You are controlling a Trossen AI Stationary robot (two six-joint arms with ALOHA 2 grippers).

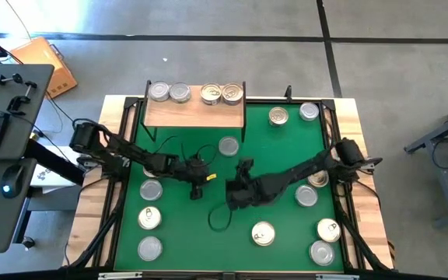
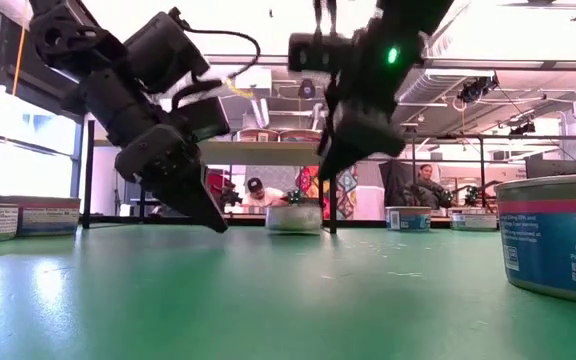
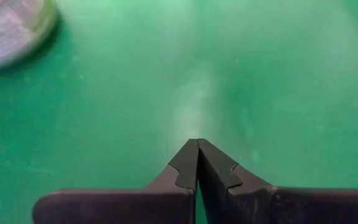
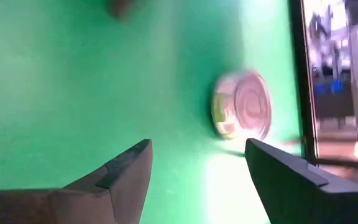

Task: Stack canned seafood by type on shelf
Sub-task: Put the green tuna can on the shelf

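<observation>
four cans (image 1: 194, 93) sit on the shelf (image 1: 195, 113), unstacked; about a dozen lie on the mat (image 1: 278, 144). left gripper (image 1: 197, 192) clenched, empty. right gripper (image 1: 244, 166) released near one can (image 1: 229, 145).

Green mat (image 1: 208, 233); light-wood shelf (image 1: 195, 113); silver and gold cans (image 1: 149, 220).

Bright, even overhead light. Glare streaks the green mat (image 3: 191, 93). Both wrist views are blurred; a can (image 4: 241, 112) smears.

right tool (image 4: 197, 165) spread wide, facing a tin (image 4: 241, 112).
</observation>
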